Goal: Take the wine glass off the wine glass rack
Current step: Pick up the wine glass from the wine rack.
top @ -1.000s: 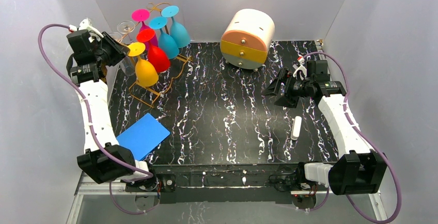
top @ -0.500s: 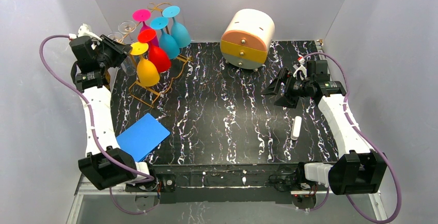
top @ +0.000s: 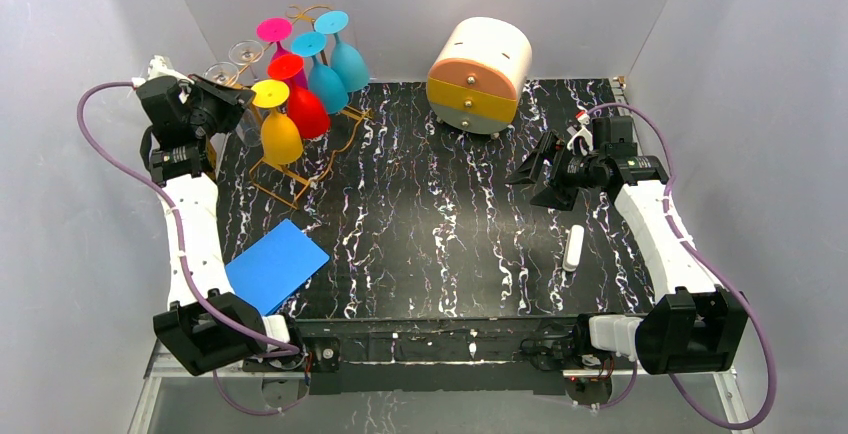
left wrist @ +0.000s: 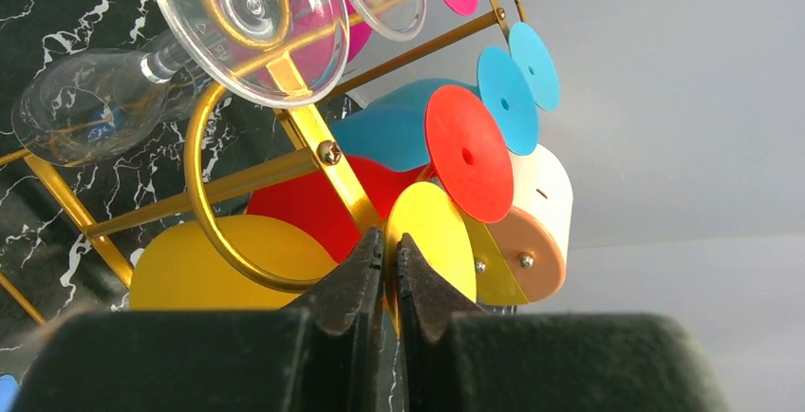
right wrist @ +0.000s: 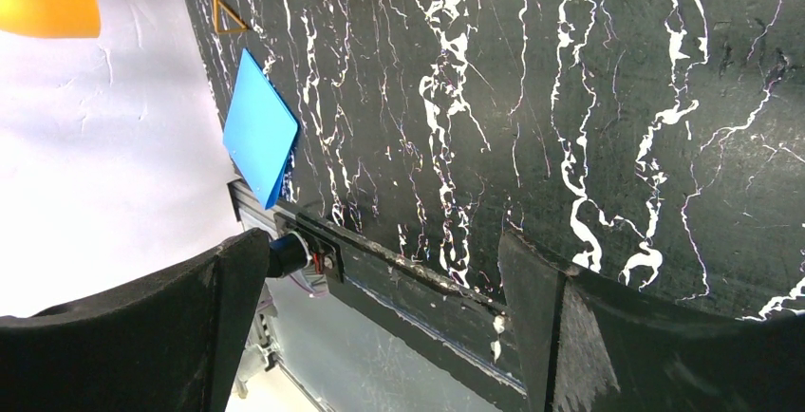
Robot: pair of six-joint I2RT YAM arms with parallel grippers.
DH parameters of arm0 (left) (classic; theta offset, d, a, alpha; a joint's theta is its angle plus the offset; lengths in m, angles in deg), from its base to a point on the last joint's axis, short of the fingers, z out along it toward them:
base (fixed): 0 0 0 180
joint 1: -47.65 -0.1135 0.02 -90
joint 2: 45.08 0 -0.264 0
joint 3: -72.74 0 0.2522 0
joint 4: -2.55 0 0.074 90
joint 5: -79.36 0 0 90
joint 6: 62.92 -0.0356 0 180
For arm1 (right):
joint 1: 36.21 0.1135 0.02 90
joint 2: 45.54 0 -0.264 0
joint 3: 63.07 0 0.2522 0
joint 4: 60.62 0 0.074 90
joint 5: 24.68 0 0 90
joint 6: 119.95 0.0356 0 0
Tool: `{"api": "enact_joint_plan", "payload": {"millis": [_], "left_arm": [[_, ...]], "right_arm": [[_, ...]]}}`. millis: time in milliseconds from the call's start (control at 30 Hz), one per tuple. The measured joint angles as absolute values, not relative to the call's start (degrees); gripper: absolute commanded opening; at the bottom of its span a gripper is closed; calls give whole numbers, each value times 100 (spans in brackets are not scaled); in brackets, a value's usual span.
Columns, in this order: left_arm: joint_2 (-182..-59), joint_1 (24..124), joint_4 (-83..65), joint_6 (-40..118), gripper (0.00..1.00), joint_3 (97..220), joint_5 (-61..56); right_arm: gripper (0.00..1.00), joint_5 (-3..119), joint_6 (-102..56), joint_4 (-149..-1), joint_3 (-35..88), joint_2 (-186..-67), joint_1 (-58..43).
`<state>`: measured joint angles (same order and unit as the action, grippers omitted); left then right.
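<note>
The yellow glass (top: 281,139) hangs bowl-down at the near end of the rack (left wrist: 313,137), with a red glass (top: 305,112) just behind it and clear glasses (left wrist: 252,13) on the rack's left. The left claw (left wrist: 390,270), raised at the rack's left, is pinched shut on the rim of the yellow glass's foot. The right claw (right wrist: 380,270) gapes empty, well right of the rack.

- Left arm (top: 190,224) stretches far forward, wrist raised; left gripper (left wrist: 390,246) has its jaws pressed together.
- Right arm (top: 655,226) is bent inward; right gripper (right wrist: 380,246) gapes wide.
</note>
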<state>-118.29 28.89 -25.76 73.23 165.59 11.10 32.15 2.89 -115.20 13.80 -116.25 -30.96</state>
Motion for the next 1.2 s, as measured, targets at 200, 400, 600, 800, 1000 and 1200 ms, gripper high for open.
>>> {"api": "enact_joint_plan", "payload": {"millis": [200, 400, 600, 800, 1000, 1200], "left_arm": [[-11772, 2889, -2528, 7425, 0, 16509, 1130], [-11737, 2867, -2403, 7423, 0, 16402, 1296], [-11654, 2858, -2189, 7548, 0, 16238, 1530], [-11636, 2858, -2200, 7567, 0, 16229, 1663], [-11612, 2825, -2241, 7572, 0, 16234, 1667], [-11621, 2661, -2232, 7690, 0, 16290, 1757]], "right_arm": [[99, 3215, 291, -11555, 1382, -11625, -3096], [99, 3218, 296, -11636, 1393, -11628, -3096], [99, 3220, 307, -11688, 1444, -11638, -3096], [99, 3222, 307, -11754, 1544, -11654, -3096], [99, 3222, 309, -11780, 1553, -11654, -3096], [99, 3222, 313, -11786, 1553, -11654, -3096]]}}
